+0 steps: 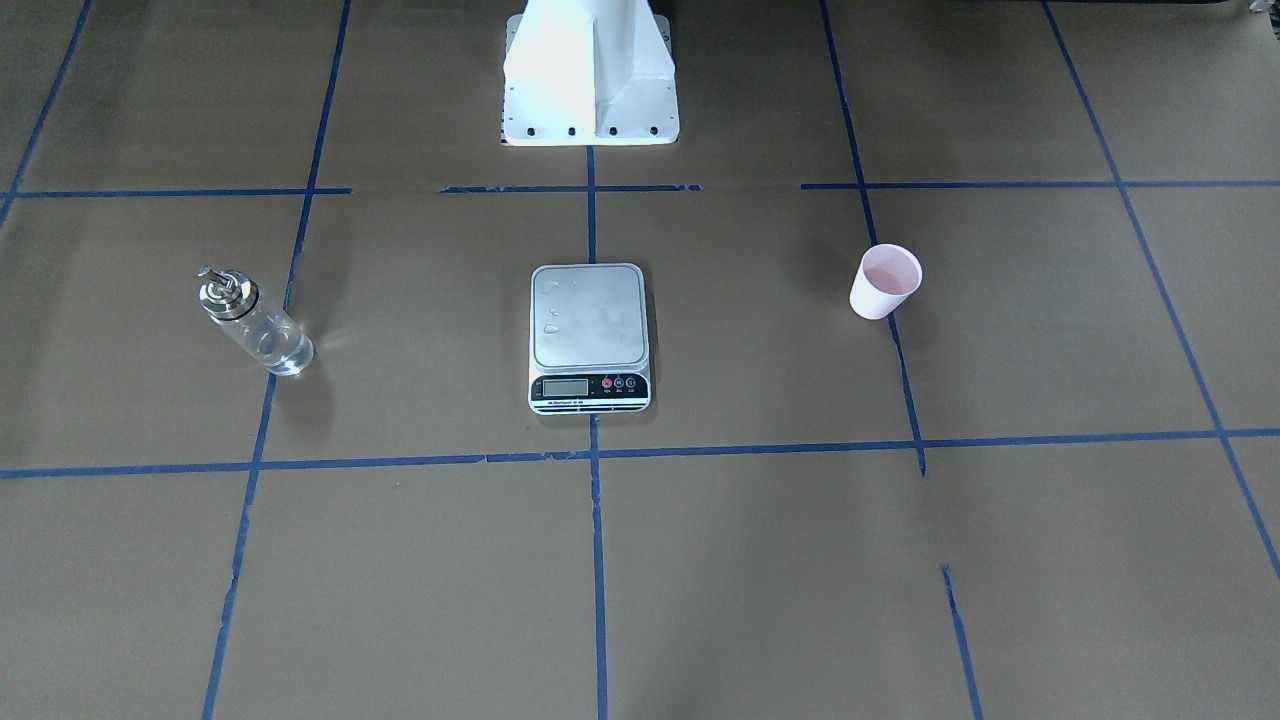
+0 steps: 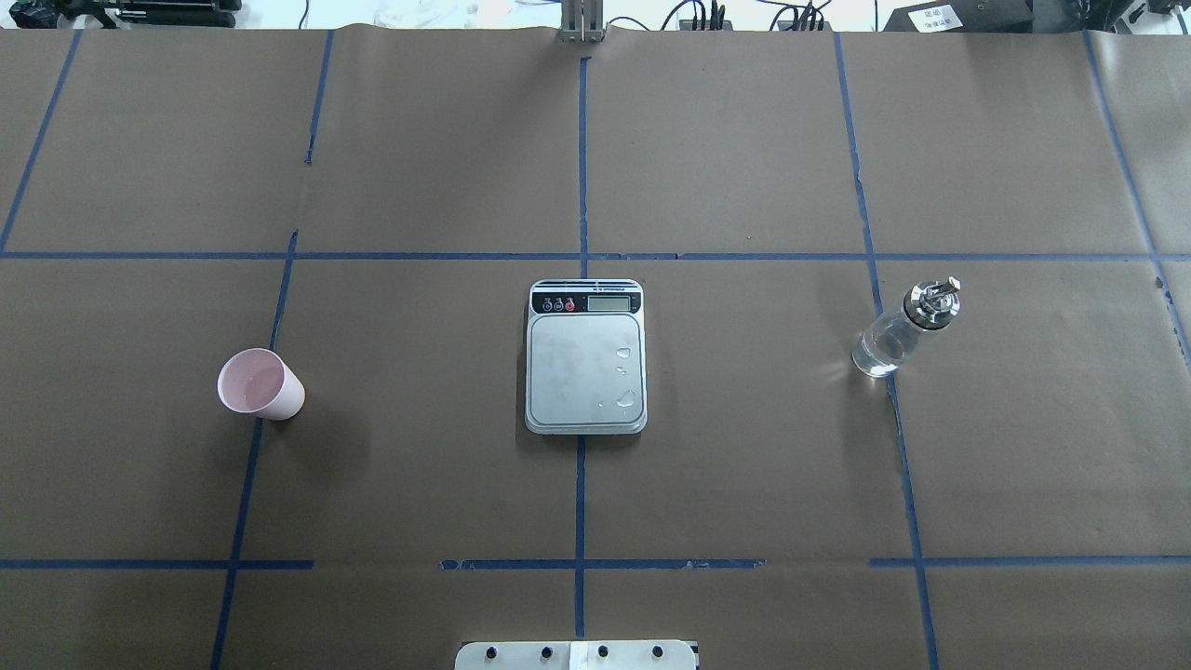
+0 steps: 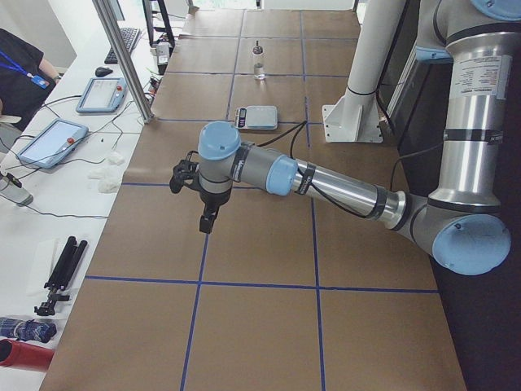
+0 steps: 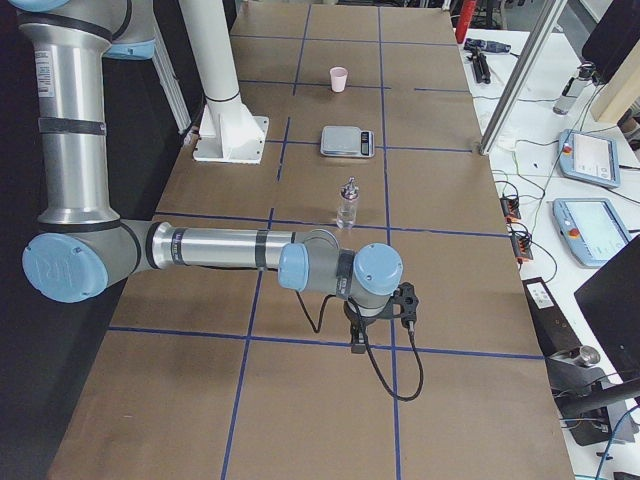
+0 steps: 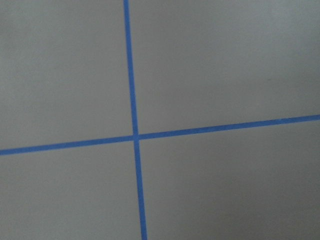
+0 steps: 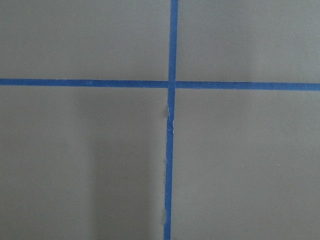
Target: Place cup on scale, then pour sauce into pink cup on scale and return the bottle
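Brown paper table (image 2: 744, 465) fills everything. The left arm (image 3: 326, 183) stretches across mid-frame in the left side view, and the right arm (image 4: 210, 248) does the same in the right one. The left gripper (image 3: 209, 220) and right gripper (image 4: 358, 340) hang over bare paper, and I honestly can't tell if they're released or clenched. In the overhead view, the scale (image 2: 585, 368) sits dead centre, with droplets (image 2: 625, 398) on its platform. The bottle (image 2: 898, 330) of clear sauce (image 2: 879, 354) stands middle right and the cup (image 2: 259, 384) middle left, both well apart from the scale.

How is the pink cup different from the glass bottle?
The cup is pale pink and you cannot see through it; the bottle is clear glass. The cup is open on top; the bottle has a shiny metal spout. Both stand upright on the table, on opposite sides of the scale.
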{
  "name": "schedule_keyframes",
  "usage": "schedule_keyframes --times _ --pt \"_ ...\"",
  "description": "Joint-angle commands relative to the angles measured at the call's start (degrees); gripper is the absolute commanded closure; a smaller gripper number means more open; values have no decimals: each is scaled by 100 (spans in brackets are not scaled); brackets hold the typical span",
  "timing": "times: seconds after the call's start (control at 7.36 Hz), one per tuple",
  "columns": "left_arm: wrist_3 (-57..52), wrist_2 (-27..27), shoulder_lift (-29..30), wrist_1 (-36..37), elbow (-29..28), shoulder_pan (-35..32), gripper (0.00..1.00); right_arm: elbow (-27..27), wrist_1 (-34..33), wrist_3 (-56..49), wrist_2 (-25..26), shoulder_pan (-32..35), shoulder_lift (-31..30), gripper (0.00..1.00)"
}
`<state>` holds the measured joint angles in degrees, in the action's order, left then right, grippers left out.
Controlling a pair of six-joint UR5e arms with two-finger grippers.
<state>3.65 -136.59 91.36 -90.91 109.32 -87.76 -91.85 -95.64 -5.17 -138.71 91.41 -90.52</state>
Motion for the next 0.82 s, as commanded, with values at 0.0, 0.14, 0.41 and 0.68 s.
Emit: schedule_keyframes --times 0.0,0.14,0.41,0.68 --pt "1145 -192 83 -207 291 737 0 -148 -7 7 -121 0 -19 0" --pt "1478 -219 258 -452 413 1064 0 -149 -7 7 -113 0 -19 0" --pt "1498 -1038 321 -480 389 1261 0 -149 -7 7 -104 0 -19 0" --pt "2624 -471 338 -524 623 1610 0 -411 2 -2 -121 0 -10 0"
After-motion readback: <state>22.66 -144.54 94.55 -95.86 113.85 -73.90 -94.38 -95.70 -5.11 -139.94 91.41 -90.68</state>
